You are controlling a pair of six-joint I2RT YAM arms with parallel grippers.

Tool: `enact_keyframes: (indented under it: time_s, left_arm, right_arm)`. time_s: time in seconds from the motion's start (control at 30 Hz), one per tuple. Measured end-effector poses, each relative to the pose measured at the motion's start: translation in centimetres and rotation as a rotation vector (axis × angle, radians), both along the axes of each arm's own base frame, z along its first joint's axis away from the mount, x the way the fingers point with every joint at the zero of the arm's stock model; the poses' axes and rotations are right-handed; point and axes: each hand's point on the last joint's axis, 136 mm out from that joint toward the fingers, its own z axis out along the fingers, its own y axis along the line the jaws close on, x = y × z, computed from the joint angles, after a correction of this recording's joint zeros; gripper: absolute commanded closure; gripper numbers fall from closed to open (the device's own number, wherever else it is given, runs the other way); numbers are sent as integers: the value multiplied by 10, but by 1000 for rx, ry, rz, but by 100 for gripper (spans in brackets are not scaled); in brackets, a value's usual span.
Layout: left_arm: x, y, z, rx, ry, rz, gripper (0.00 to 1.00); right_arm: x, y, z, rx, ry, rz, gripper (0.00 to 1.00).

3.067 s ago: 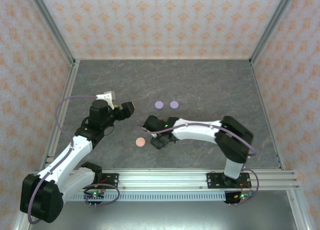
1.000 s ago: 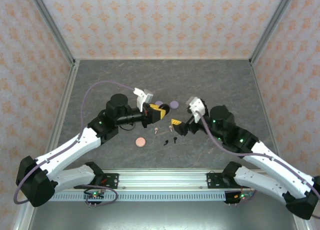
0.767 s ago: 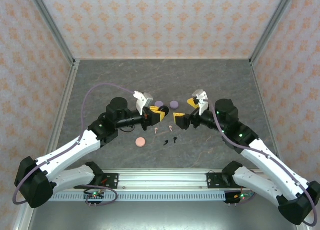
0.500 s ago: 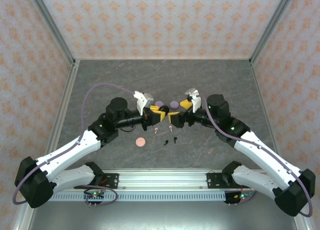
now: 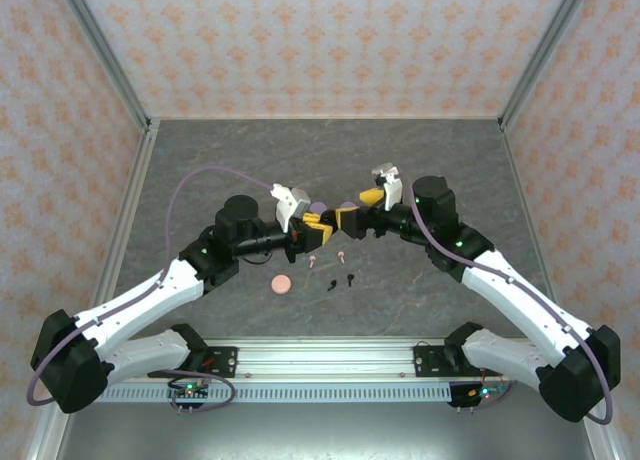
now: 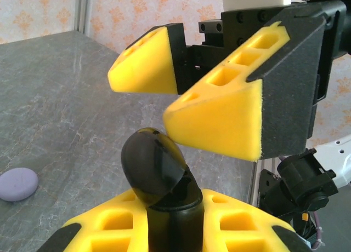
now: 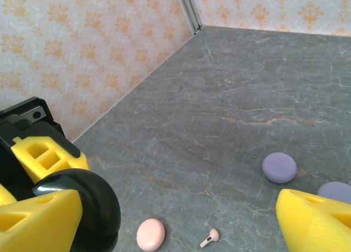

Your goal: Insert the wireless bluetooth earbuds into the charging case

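My left gripper (image 5: 316, 230) is clamped tight on the glossy black round plastic charging case (image 6: 153, 164), holding it up off the grey stone-patterned tabletop (image 5: 420, 170). My right gripper (image 5: 347, 218) has its yellow foam fingers (image 6: 219, 120) spread wide and grips nothing. The case sits close to one finger, with the other well off. The tiny stemmed pale pink earbuds (image 5: 343, 253) and black earbuds (image 5: 351, 278) lie loose on the table below, apart from the case. My worry is that closing off-centre could lever the slick case out of the left pinch, or jam foam against foam. A dropped case could scatter the earbuds.
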Motion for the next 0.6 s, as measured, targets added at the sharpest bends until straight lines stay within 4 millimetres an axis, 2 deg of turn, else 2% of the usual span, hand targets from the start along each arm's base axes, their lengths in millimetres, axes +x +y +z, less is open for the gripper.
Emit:
enact_keyframes:
  time_s: [0.6]
  left_arm:
    - [-1,-3,-9,22,14,-11,100]
  right_arm:
    - [8,4,-9,-23,42,0,8]
